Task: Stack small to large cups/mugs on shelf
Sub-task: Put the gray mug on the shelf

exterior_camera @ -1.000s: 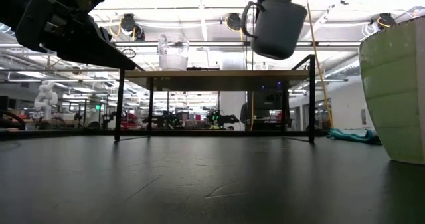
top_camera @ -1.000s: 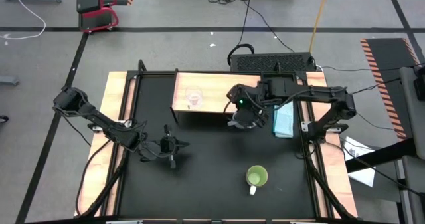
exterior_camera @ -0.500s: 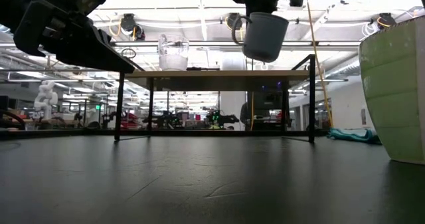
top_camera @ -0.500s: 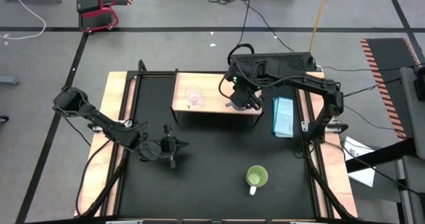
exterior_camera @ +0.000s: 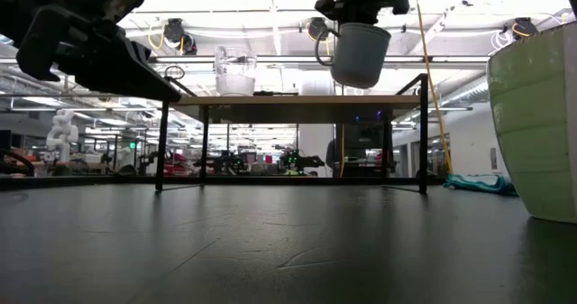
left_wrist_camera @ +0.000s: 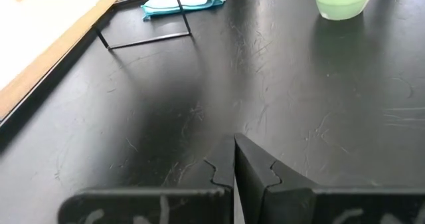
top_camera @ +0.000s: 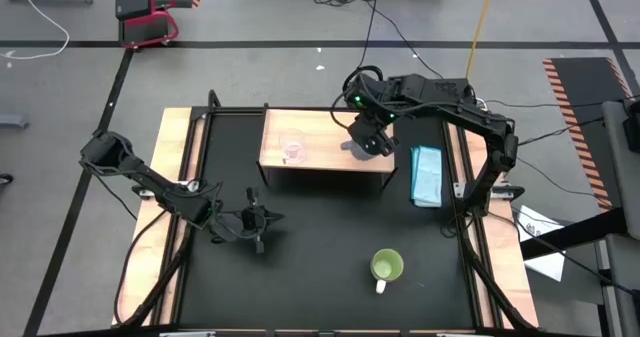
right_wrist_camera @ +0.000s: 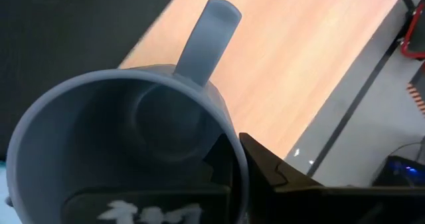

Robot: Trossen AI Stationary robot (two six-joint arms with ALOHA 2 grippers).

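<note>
- High view gives you the right gripper over the right half of the shelf, with its arm reaching in from the table's right side.
- Right wrist view shows its fingers pinched on the rim of the grey-blue mug: one finger sits inside the wall, and the handle points away over the light wood.
- Low view shows you that mug hanging above the shelf board, a clear gap under its base (it is tilted slightly, not touching the wood).
- Your small clear glass cup stands on the left part of the shelf, well apart from the mug; from the low view it sits upright on the board.
- Your lime-green mug rests on the black table near the front, white handle toward the front edge, well apart from the shelf.
- Left gripper waits low over the table's left side, fingers pressed together on nothing.
- Blue cloth lies just beside the shelf's right end.
</note>
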